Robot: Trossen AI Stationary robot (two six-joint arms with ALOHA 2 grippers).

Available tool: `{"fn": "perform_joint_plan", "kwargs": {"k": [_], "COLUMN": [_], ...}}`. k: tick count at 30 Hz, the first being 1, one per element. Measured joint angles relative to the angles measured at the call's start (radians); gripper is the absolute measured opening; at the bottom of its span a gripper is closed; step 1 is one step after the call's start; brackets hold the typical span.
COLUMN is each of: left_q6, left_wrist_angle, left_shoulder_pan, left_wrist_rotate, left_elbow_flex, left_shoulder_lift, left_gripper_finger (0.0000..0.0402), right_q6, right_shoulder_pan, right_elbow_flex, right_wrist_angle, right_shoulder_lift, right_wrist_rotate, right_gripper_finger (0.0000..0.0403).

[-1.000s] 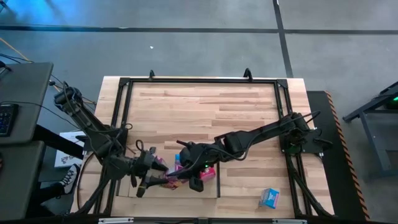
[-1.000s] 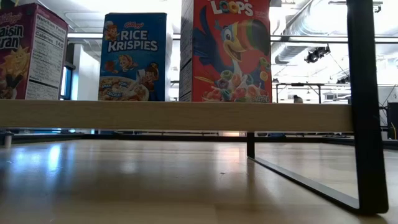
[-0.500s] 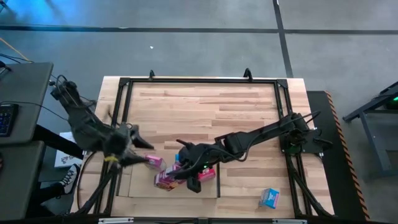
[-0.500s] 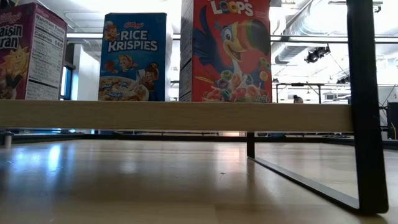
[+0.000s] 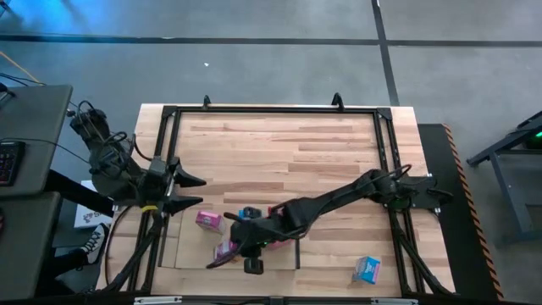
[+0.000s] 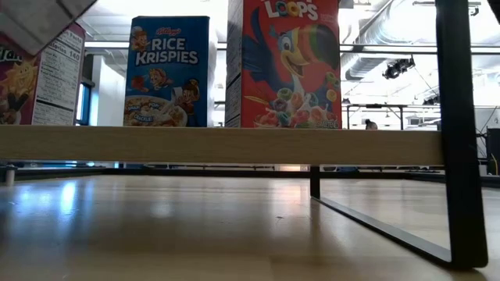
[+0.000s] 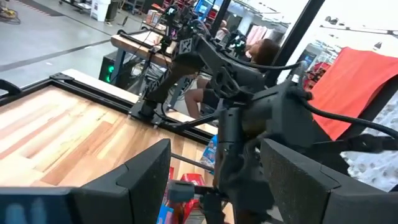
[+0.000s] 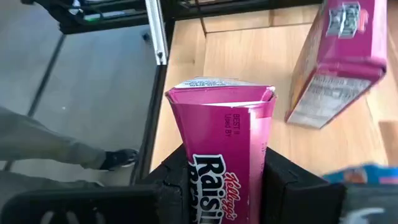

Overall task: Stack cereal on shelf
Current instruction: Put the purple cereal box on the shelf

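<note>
Right pincer (image 5: pixel 227 252) is clamped on a pink Raisin Bran box (image 8: pixel 224 146), fingers pressing its two broad faces, box long axis running straight out from the pincer. It sits low over the shelf (image 5: pixel 288 254) panel near the counter's (image 5: pixel 279 152) front edge. A second pink box (image 5: pixel 208 220) stands just beside it, toward the left arm. Left pincer (image 5: pixel 188 191) waits with fingers apart, near the shelf's left wall. Judgement: the held box must be turned upright beside its neighbour. One blue box (image 5: pixel 367 269) lies well apart, nearer the right arm's base.
</note>
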Motion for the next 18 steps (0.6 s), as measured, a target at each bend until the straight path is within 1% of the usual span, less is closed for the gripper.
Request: {"fn": "perform_joint_plan", "kwargs": {"k": [2, 3, 5, 10, 18], "left_q6": [-0.002, -0.002, -0.003, -0.002, -0.003], "left_wrist_angle": [0.003, 0.003, 0.006, 0.013, 0.016], "left_shoulder_pan": [0.000, 0.000, 0.000, 0.000, 0.001], "left_wrist_rotate": [-0.006, -0.007, -0.007, -0.024, -0.029], "left_elbow_flex": [-0.001, -0.001, -0.001, -0.001, -0.001], "left_shoulder_lift": [0.007, 0.009, 0.010, 0.010, 0.010], "left_gripper_finger": [0.0241, 0.0241, 0.0241, 0.0241, 0.0241], "right_q6": [-0.028, -0.042, -0.044, -0.025, -0.030], "right_shoulder_pan": [0.003, 0.002, -0.006, -0.020, -0.020], "right_elbow_flex": [0.101, 0.120, 0.067, 0.003, -0.017], "right_wrist_angle": [-0.057, -0.062, 0.014, 0.013, 0.064], "right_shoulder_lift": [0.056, 0.073, 0.066, 0.063, 0.067], "right_wrist_rotate": [0.004, 0.003, -0.011, -0.012, 0.012], "right_gripper_finger": [0.0094, 0.0094, 0.0094, 0.0094, 0.0094]}}
